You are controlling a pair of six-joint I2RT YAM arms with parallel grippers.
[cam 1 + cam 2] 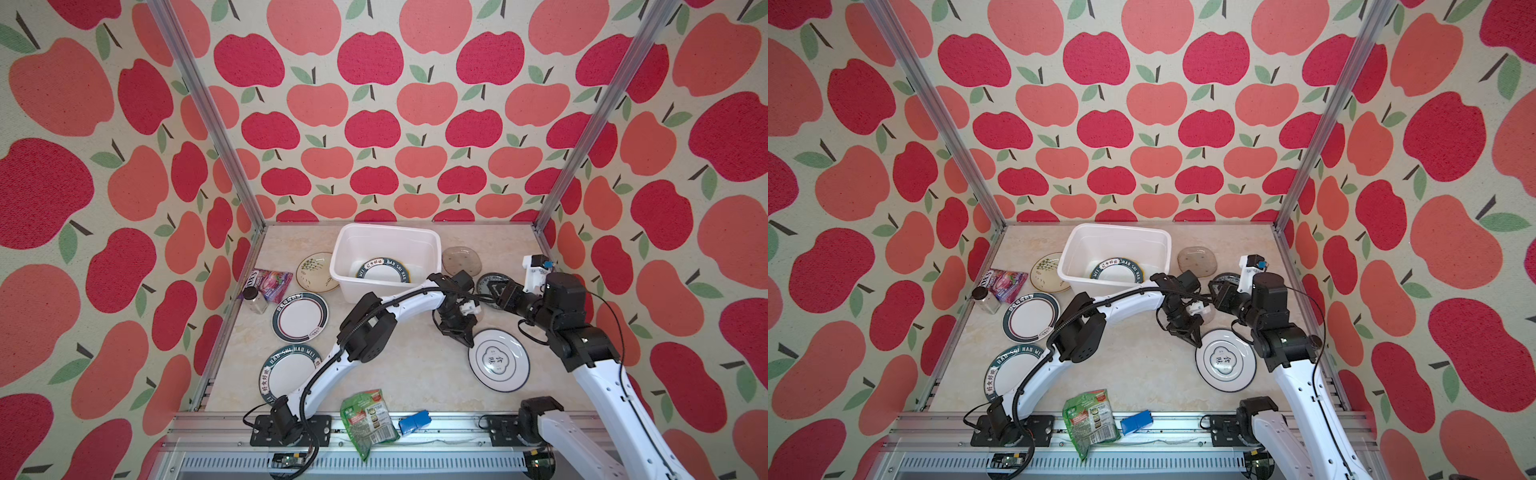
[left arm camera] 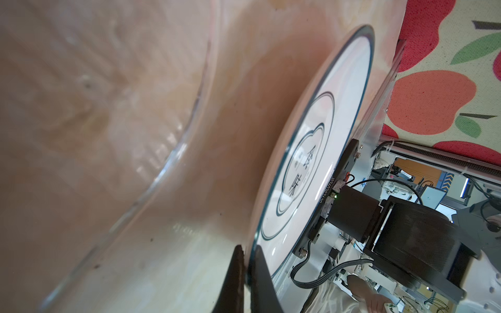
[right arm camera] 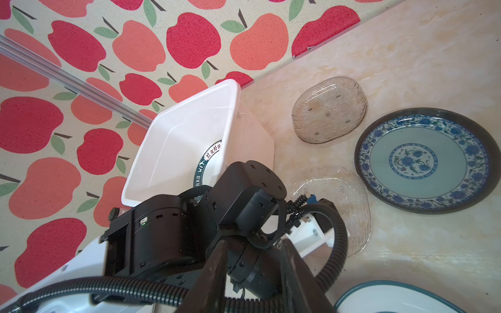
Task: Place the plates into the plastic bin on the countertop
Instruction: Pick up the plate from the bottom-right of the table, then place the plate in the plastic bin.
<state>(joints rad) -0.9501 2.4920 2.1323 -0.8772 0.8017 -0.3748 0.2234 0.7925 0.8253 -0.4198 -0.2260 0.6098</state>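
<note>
Marble desk [image 1: 411, 374]: my left hand [image 2: 248, 271] clamping edge of blue-rimmed plate [image 1: 498, 361]; right hand [image 3: 254, 273] hanging apart, empty. Next needing lift over plastic bin [image 1: 386, 226] rim.

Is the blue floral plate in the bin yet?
No, the right wrist view shows the blue patterned plate lying flat on the countertop, well apart from the plastic bin.
</note>
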